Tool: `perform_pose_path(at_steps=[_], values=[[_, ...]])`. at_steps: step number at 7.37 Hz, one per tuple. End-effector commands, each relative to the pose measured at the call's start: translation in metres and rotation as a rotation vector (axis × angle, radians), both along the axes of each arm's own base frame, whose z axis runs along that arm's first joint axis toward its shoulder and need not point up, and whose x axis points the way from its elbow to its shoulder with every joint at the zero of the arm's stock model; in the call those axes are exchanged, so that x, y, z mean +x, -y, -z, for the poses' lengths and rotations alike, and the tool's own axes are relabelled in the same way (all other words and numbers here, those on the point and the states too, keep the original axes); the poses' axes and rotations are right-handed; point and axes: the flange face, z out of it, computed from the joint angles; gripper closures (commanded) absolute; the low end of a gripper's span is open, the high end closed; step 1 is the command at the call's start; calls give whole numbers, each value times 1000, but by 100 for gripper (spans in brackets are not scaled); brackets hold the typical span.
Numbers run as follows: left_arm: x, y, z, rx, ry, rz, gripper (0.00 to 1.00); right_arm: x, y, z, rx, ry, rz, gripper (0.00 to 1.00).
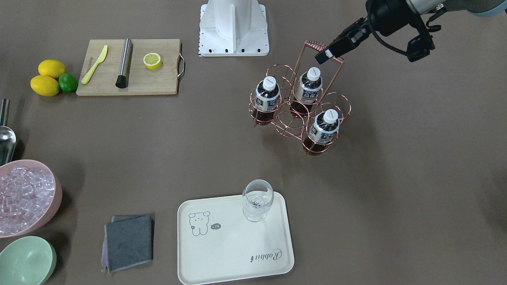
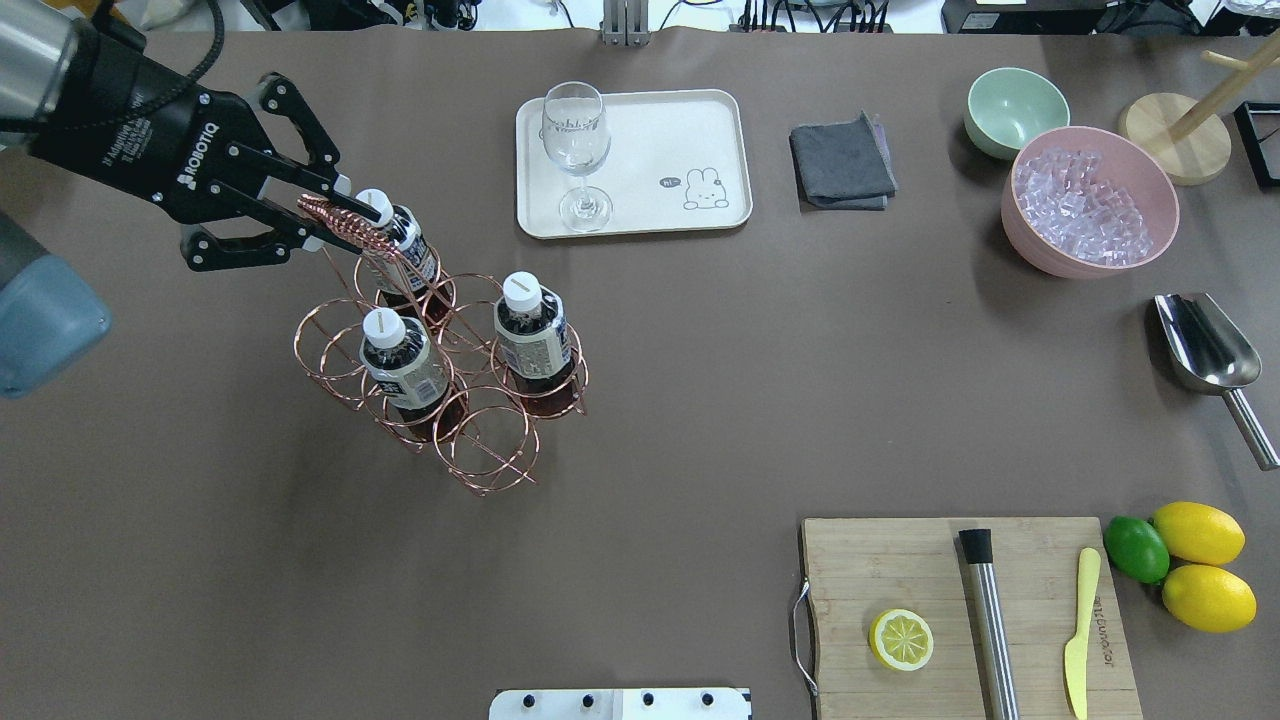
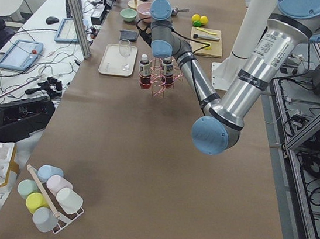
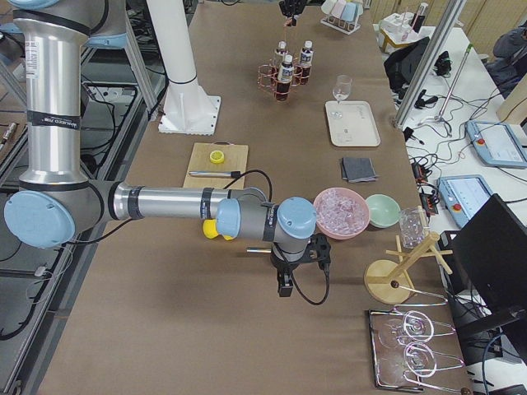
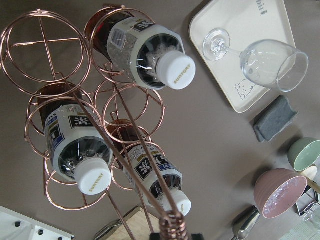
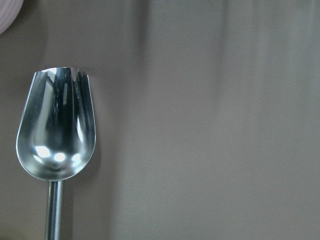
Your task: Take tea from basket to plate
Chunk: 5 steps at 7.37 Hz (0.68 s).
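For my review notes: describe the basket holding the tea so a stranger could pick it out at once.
Above the table, look at the robot's left half, away from the cutting board. There the basket hangs in the air from the left claw: copper wire rings with a tall handle, holding three white-capped tea bottles; nothing near it is wire.

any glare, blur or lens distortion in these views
right wrist view: bright hotspots in the metal scoop, soft shadow bands across the table; left wrist view: wide-angle stretch splays the tea bottles outward, and the handle coil of the copper basket at the bottom edge looks soft; overhead view: sharp, evenly lit, faint glints on the wine glass.
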Motion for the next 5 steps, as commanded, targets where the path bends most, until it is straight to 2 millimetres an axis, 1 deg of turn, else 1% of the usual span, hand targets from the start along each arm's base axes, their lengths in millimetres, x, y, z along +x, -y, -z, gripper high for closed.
perform_pose_path(at_steps=[1, 2, 4, 5], values=[[31, -11, 19, -87, -61, 58, 100, 0, -1, -7, 31, 7, 52, 0], [35, -12, 28, -141, -88, 83, 100, 0, -1, -5, 38, 9, 54, 0], [39, -17, 32, -266, -131, 96, 100, -1, 9, -7, 30, 8, 49, 0], [44, -21, 34, -297, -137, 84, 100, -1, 10, -3, 37, 4, 49, 0]])
